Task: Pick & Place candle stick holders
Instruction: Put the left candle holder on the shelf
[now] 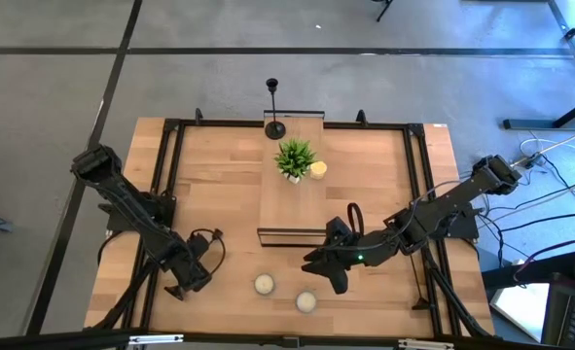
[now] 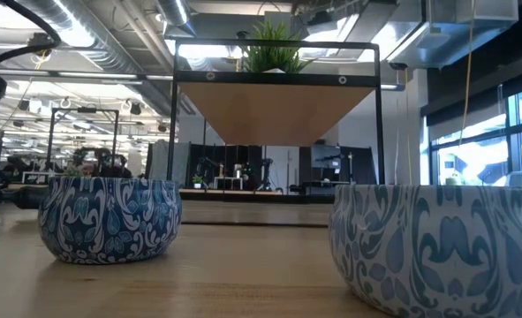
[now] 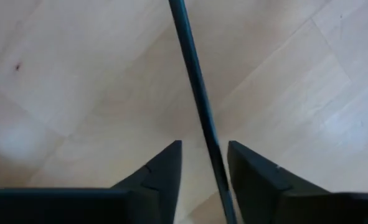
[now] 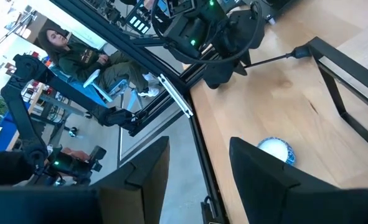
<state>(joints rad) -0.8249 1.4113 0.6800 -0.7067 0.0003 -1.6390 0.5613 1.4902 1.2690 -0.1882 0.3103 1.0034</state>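
Observation:
One candle stick holder (image 1: pixel 272 107) stands upright on its round base at the table's far edge. Another lies on the table near the front left, a thin black rod (image 3: pixel 196 93) with its small end (image 4: pixel 302 51) pointing away from my left gripper. My left gripper (image 3: pixel 203 155) points down over that rod, open, one finger on each side of it. My right gripper (image 4: pixel 199 162) hangs open above the table's front right, by the wooden shelf (image 1: pixel 292 209), with nothing between its fingers. My left gripper comes from above with its fingers across the lying rod (image 3: pixel 216 165). A gap shows between the rod and one finger (image 3: pixel 165 168). The rod runs close along the other finger (image 3: pixel 249 174), and I cannot tell whether they touch.
A green potted plant (image 1: pixel 295 157) and a yellow candle (image 1: pixel 318 169) sit on the shelf. Two white candles in blue patterned tins (image 1: pixel 264 284) (image 1: pixel 306 301) stand near the front edge between the arms. A black frame rail (image 1: pixel 161 194) runs along each table side. A person sits beyond the table.

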